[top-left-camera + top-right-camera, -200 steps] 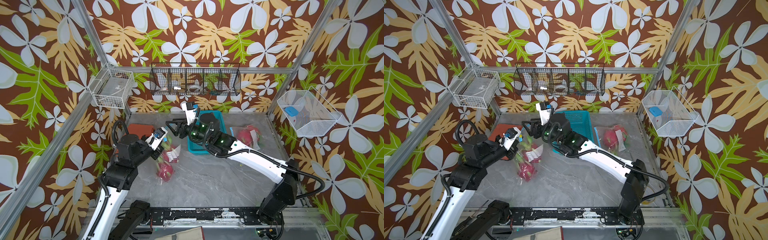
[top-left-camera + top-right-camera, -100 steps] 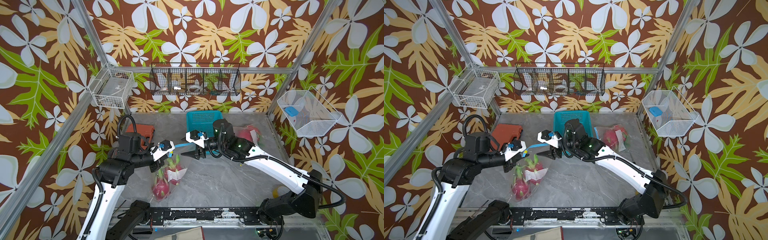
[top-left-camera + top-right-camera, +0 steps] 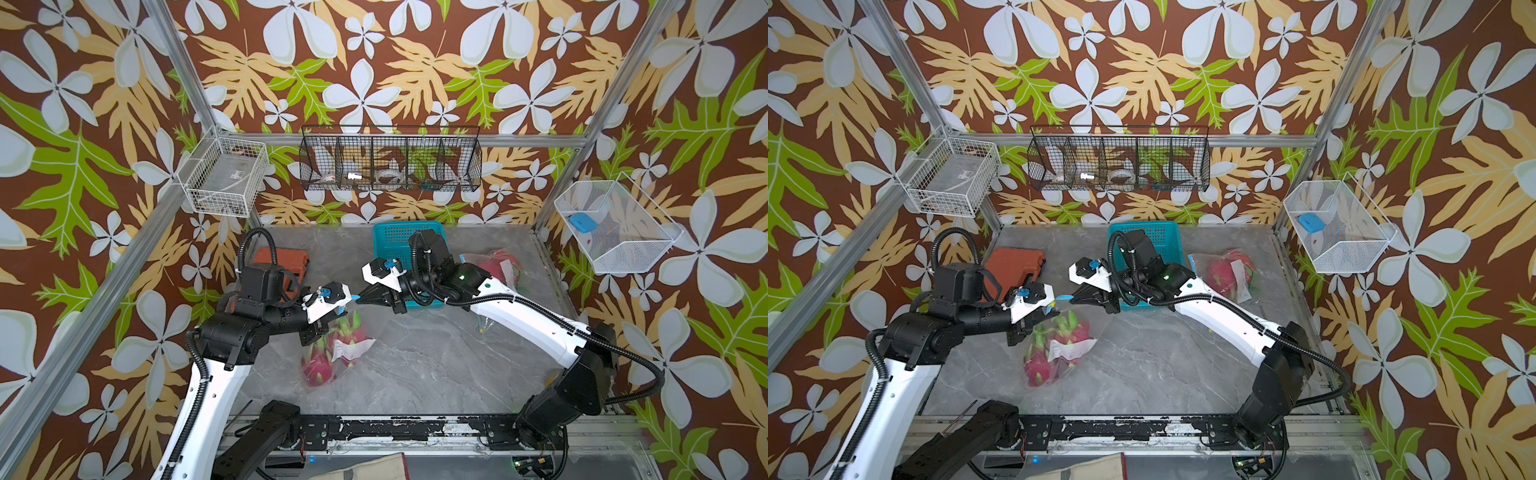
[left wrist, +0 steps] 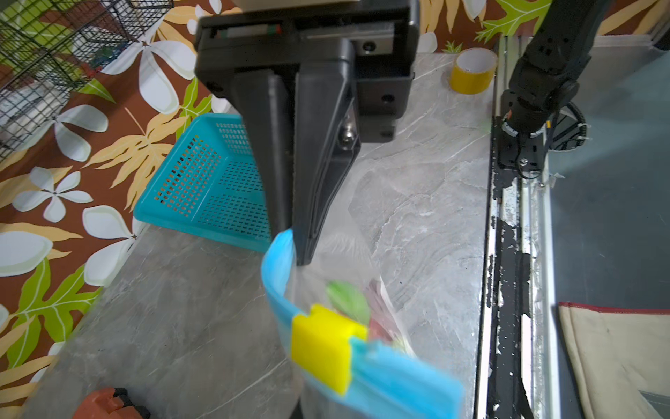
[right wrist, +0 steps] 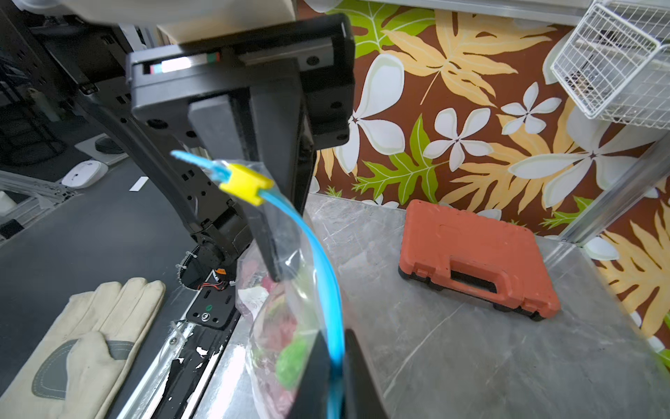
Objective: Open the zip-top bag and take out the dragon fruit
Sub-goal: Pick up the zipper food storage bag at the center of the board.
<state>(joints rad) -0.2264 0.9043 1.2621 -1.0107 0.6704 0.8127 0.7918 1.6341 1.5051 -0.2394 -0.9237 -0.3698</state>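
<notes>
The right hand (image 3: 362,298) is clamped on the end of the blue zip strip (image 4: 279,275). The left hand (image 3: 340,310) is pinched shut on the same bag top (by the yellow slider (image 4: 326,346)). Below them the zip-top bag (image 3: 351,347) sags toward the worktop (image 3: 415,365), dragon fruit (image 3: 318,368) inside it. A second bagged fruit (image 3: 496,266) lies beside the teal basket (image 3: 399,241).

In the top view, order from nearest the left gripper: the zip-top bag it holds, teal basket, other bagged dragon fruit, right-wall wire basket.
From the left gripper:
1. Zip-top bag, gripped at its top.
2. Teal basket, back centre.
3. Other bagged dragon fruit, right of the basket.
4. White wire basket, on the right wall.
</notes>
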